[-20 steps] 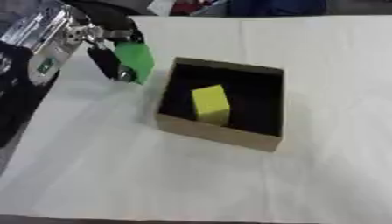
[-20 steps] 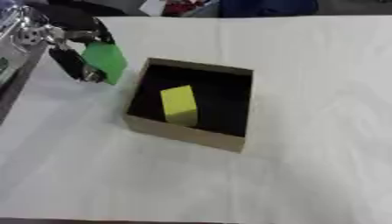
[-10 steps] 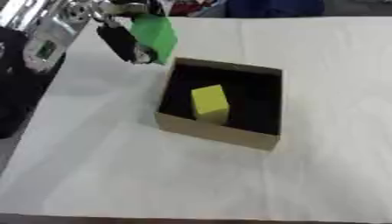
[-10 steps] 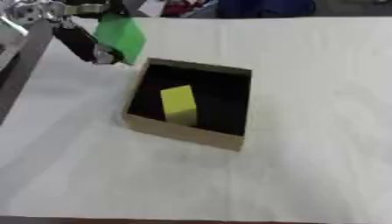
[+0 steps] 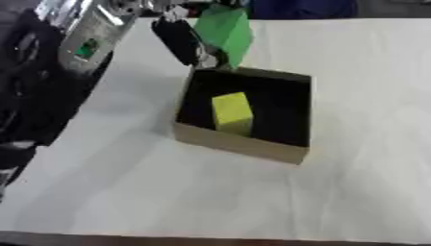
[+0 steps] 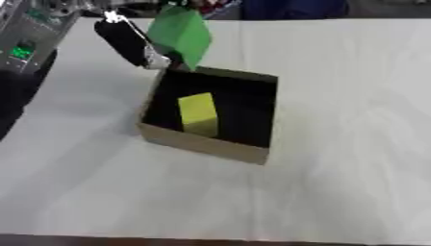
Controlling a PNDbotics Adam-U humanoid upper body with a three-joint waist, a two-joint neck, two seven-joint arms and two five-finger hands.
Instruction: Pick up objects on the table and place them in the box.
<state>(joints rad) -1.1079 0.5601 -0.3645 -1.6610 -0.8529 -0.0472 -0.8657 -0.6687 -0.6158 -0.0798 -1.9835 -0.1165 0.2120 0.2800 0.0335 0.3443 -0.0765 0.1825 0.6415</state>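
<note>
Holding a green block in the left hand, fingers curled round it, block tilted and lifted off the desk. It hangs at the far-left corner of the box, its lower edge about at the rim; can't tell if they touch. Dark fingers run down the block's left side, just outside the box's left wall.

Box is cardboard, open top, dark inside, set askew on the white desk. A yellow block already sits inside, toward the left and near side, standing up at a slight slant.

Left arm comes in from the upper left, silver housing with a small green mark on it. Right hand shows in neither eye view.
</note>
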